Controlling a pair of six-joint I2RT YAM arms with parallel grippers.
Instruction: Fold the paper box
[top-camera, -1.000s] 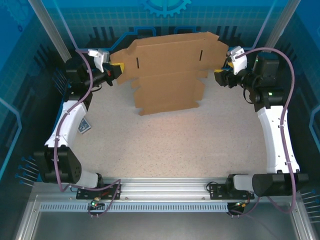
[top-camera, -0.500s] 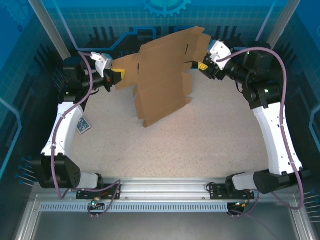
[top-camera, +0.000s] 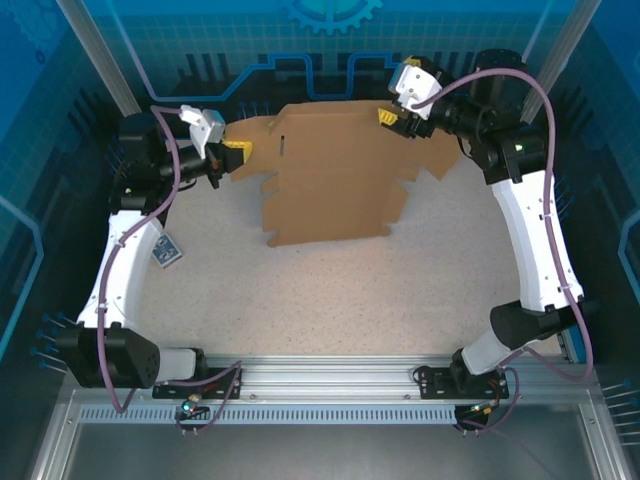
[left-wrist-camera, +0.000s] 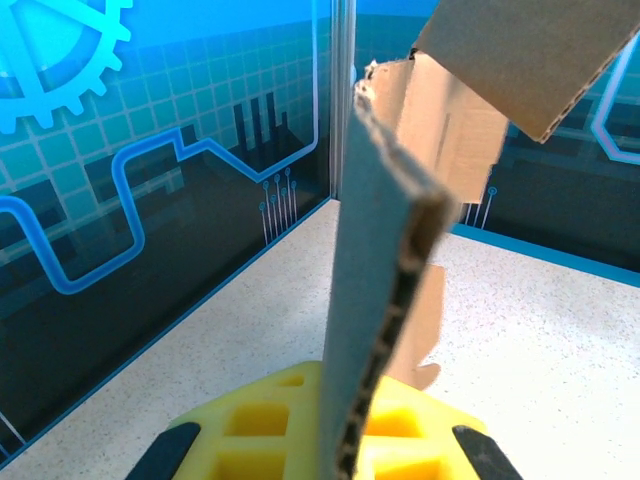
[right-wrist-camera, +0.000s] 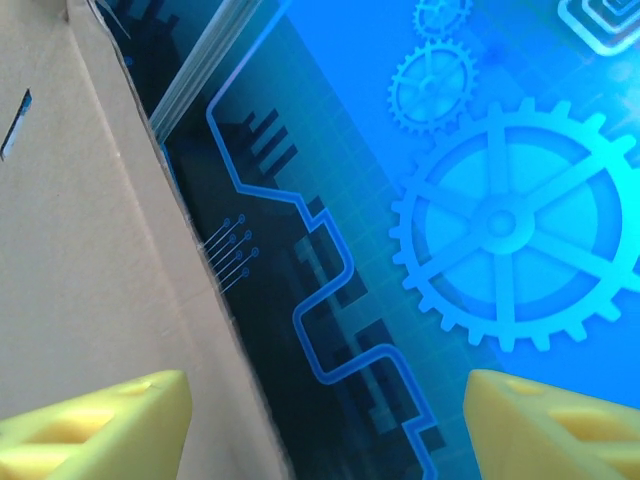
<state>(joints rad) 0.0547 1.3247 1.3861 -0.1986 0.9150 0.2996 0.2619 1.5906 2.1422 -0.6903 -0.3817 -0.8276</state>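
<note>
box: paper box (top-camera: 330, 180) stands on edge at the far side of the table (top-camera: 350, 300), broad face toward the top camera, lower edge on the surface
left pincer: left gripper (top-camera: 235, 158) clenched on the box's left flap; in the left wrist view the yellow pads (left-wrist-camera: 260, 430) sit on either side of the corrugated edge (left-wrist-camera: 375, 290)
right pincer: right gripper (top-camera: 390, 118) released, at the box's top edge near the right corner; in the right wrist view the fingers (right-wrist-camera: 110, 420) are spread wide, with the sheet's edge (right-wrist-camera: 80, 250) running between them, close to one pad and well apart from the other
change, box: half a second ago the sheet was twisted and slanted; now it faces square again, and its right flap sticks out past the right gripper
change, right arm: a second ago it was at the sheet's right end; now it is further in and higher, at the top edge
change, left arm: roughly the same spot, same grip
other: small patterned card (top-camera: 168, 252) lies flat beside the left arm, unmoved
</note>
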